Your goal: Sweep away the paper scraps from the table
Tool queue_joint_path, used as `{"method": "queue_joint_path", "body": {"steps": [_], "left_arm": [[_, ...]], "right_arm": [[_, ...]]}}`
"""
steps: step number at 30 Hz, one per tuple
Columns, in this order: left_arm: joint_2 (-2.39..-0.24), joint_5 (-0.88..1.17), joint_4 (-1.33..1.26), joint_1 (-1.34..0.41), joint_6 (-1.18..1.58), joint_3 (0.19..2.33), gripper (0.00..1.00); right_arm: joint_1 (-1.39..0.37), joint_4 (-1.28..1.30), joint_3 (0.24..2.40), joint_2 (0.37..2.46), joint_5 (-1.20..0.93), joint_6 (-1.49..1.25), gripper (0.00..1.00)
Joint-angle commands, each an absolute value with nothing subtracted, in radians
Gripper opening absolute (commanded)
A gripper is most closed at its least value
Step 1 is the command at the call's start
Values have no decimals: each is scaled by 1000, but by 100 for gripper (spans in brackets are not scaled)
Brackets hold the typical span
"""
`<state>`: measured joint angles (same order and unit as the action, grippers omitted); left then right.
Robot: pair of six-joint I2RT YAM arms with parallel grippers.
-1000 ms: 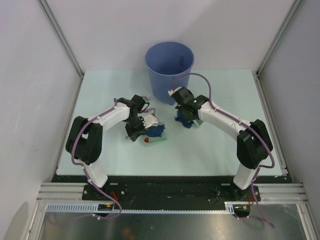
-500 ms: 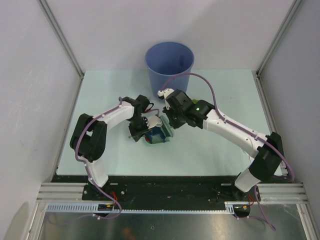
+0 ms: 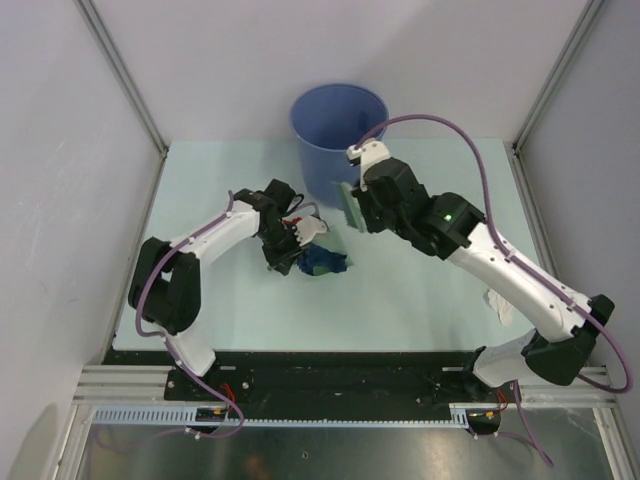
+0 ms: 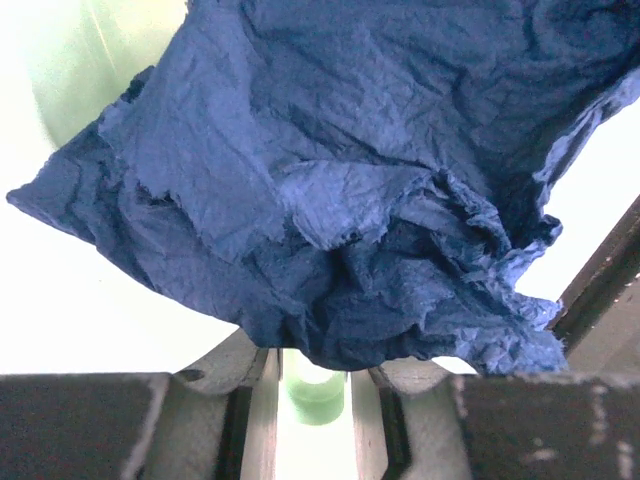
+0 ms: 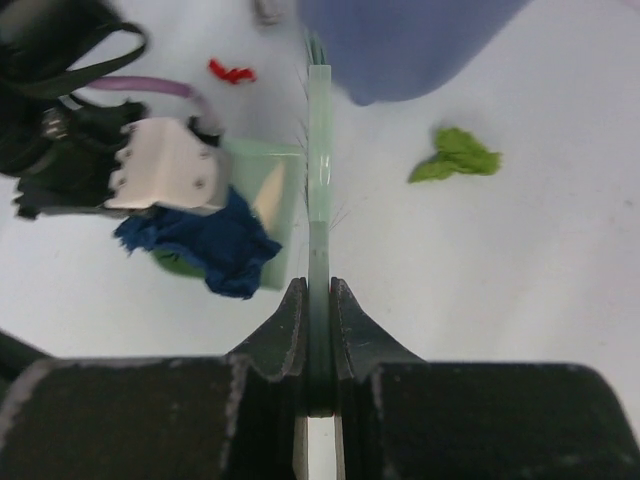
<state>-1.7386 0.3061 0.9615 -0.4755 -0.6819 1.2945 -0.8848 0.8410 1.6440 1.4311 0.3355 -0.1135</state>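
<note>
My left gripper [image 3: 288, 243] is shut on the handle of the mint-green dustpan [image 5: 268, 192]; the handle [image 4: 315, 388] shows between its jaws [image 4: 315, 400]. A large crumpled dark blue paper scrap [image 4: 340, 200] lies on the pan, also seen from above [image 3: 323, 262] and in the right wrist view [image 5: 215, 245]. My right gripper [image 5: 318, 300] is shut on a thin mint-green brush [image 5: 318, 150], held beside the bucket [image 3: 351, 203]. A red scrap [image 5: 232, 72] and a green scrap [image 5: 455, 155] lie on the table [image 3: 220, 180].
A tall blue bucket [image 3: 338, 125] stands at the back middle, right behind the brush. A white scrap [image 3: 497, 303] lies at the right beside the right arm. Metal rails and grey walls border the table.
My right arm has swept left to the dustpan and then drawn the brush back right, up toward the bucket. The dark blue scrap now lies on the pan. The left gripper shifted slightly.
</note>
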Motion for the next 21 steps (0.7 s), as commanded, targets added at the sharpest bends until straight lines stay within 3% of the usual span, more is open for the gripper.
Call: {"method": "queue_joint_path", "body": {"steps": [1, 13, 21], "left_arm": [[-1652, 403, 954, -471, -644, 1307, 0], [-1459, 390, 1018, -388, -496, 1471, 0], [-1589, 264, 1063, -342, -433, 1845, 0]], "right_arm": [[-845, 839, 1700, 1289, 511, -144, 0], [-582, 819, 1517, 1062, 342, -187, 0], [-433, 796, 1427, 1087, 216, -186, 0]]}}
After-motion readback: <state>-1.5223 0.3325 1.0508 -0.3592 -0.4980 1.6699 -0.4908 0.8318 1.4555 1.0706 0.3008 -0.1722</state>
